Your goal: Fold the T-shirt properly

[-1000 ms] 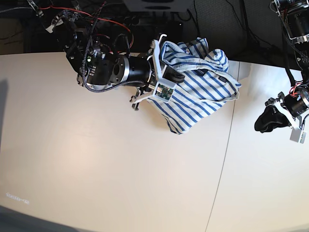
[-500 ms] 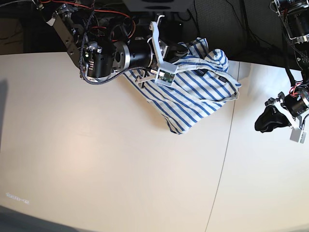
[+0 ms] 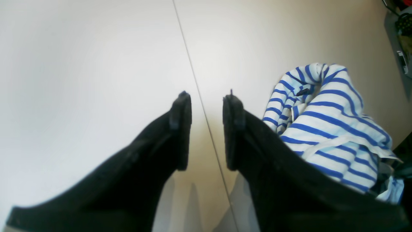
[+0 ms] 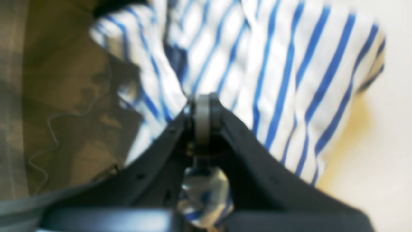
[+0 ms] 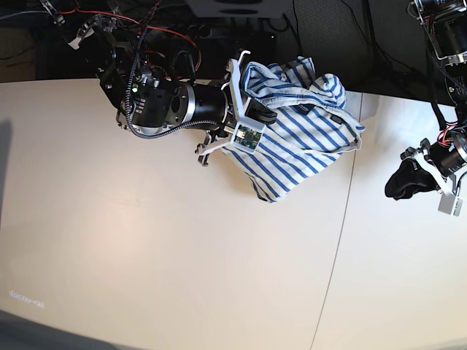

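**Right gripper back low with the shirt pinched**

Right gripper (image 4: 202,111), clamped on the T-shirt (image 5: 299,124), has dropped again after a brief lift. Bundle remains crumpled at the table's (image 5: 160,255) far edge, seemingly unspread. Left gripper (image 3: 206,129) waits part-open, empty.

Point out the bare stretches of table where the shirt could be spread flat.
Widest free patch: the table below and left of the bunched T-shirt, up to the seam. A narrower bare strip runs right of the seam, below the left gripper. The top edge is crowded by the shirt and the right gripper pinching it.
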Robot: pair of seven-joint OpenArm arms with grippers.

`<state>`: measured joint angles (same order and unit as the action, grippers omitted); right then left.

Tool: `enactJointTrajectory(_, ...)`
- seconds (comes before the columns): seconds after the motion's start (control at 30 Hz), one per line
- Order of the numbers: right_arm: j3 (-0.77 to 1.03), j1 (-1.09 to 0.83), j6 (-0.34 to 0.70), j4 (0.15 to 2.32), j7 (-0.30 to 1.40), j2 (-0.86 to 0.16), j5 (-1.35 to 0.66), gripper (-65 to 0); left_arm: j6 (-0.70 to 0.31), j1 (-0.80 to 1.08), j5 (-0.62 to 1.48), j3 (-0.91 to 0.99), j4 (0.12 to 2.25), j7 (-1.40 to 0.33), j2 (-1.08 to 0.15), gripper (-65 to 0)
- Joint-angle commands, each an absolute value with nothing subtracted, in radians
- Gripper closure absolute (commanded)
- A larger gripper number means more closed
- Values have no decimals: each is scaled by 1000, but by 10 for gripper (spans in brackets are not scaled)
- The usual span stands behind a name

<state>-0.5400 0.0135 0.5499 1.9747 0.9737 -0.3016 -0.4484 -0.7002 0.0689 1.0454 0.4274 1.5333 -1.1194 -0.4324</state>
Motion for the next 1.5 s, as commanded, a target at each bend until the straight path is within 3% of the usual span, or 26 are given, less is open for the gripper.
enactJointTrajectory(0.0,-542,24,591,1974,965,-302,-459,0,-698,56,1066,434,1552,-1104,-451,-195)
enactJointTrajectory(0.53,-635,28,591,1948,1048,-302,-701,0,-698,56,1066,434,1552,-1113,-451,-195)
enactJointTrajectory(0.83,-561,118,591,1948,1017,-248,-722,0,-698,79,1080,434,1552,-1127,-451,-195)
enactJointTrajectory(1.0,-513,185,591,1933,949,-212,-604,0,-698,130,1081,434,1552,-1127,-451,-195)
enactJointTrajectory(1.47,-537,271,591,1674,943,-199,-608,0,-698,281,1079,434,1552,-1127,-448,-195)
